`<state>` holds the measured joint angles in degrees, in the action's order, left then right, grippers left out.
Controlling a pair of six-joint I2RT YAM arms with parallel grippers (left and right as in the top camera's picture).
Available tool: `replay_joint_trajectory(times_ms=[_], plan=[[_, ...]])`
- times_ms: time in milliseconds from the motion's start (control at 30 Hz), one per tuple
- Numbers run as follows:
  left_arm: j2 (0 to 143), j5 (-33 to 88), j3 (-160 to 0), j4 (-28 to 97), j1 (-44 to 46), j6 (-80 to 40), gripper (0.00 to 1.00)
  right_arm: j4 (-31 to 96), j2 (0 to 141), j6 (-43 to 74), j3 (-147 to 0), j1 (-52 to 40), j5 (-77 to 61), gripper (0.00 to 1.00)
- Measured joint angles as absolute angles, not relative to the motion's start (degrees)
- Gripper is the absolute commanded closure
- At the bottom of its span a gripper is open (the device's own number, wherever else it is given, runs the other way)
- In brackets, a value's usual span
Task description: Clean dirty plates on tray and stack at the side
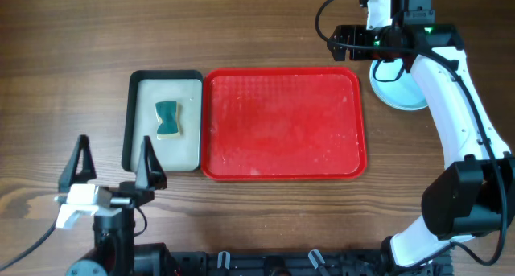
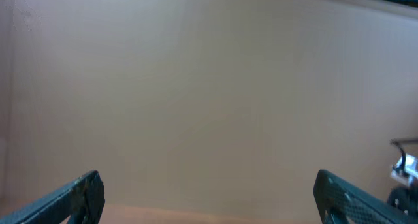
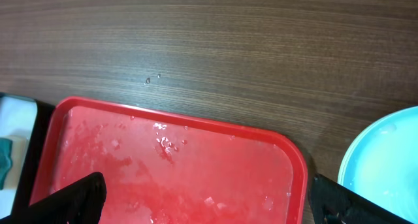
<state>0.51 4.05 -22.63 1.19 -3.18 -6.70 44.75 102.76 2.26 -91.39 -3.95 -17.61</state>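
With the wet red tray [image 1: 282,123] at mid-frame carrying no plate and the pale blue plates [image 1: 400,92] on the tabletop [image 1: 80,35] at upper right, the right claw [image 3: 206,191], spread wide and holding nothing, should in my judgement rise straight up without nudging them, while the left claw [image 1: 115,147] at lower left is also wide open and empty.

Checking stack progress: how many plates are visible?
1: a pale blue plate on the table, right of the red tray, partly under the right arm. Others may lie hidden beneath it.
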Motion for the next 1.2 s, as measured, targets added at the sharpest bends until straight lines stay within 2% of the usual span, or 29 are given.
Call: replay_joint_trajectory(times_ms=[233, 600, 733, 833, 1200], plan=[[0.51, 5.06, -11.55, -7.31, -3.18, -6.70, 0.00, 44.75, 102.76, 2.26, -91.39, -3.95, -17.61, 0.00], [0.51, 5.52, -1.69, -7.94, -3.18, -7.62, 0.00, 44.73, 102.76, 2.24, -91.39, -3.95, -17.61, 0.00], [0.51, 5.52, -0.80, -4.84, -3.18, -7.62, 0.00, 44.75, 102.76, 2.24, -91.39, -3.95, -17.61, 0.00], [0.54, 5.41, -0.67, 3.86, -3.18, -7.62, 0.00, 44.73, 102.76, 2.24, -91.39, -3.95, -17.61, 0.00], [0.69, 5.02, -0.60, 3.86, -3.18, -7.55, 0.00, 44.73, 102.76, 2.26, -91.39, -3.95, -17.61, 0.00]])
